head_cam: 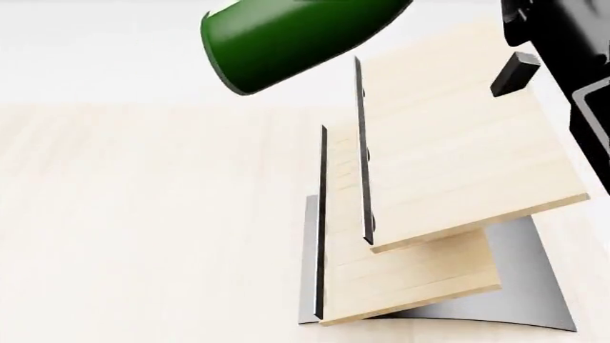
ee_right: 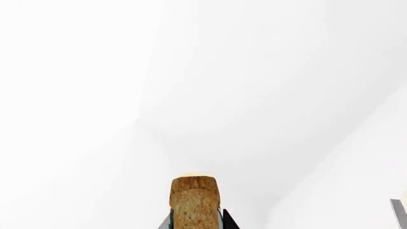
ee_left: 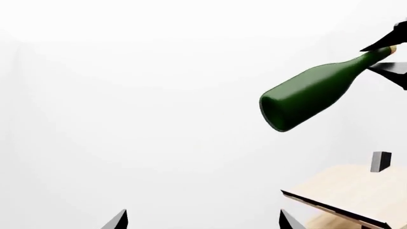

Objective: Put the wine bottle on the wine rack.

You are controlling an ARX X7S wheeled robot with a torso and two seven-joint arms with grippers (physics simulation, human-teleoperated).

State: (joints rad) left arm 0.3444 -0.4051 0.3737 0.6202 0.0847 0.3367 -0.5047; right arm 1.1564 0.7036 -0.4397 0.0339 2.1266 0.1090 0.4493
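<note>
The right gripper (ee_left: pixel 389 56) squeezes the neck of the tall dark green glass wine bottle (ee_left: pixel 311 98), holding it tipped sideways in the air above the slanted pale wood wine rack (head_cam: pixel 448 164), ready to lay it down. The left gripper (ee_left: pixel 200 220) waits wide apart, holding nothing.

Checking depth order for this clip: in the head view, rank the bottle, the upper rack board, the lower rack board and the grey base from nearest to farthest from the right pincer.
1. Dark green glass wine bottle: held in the right pincer, up top.
2. Upper pale wood board: just below.
3. Lower pale wood board: beneath that.
4. Curved dark grey metal base: at the bottom.
</note>
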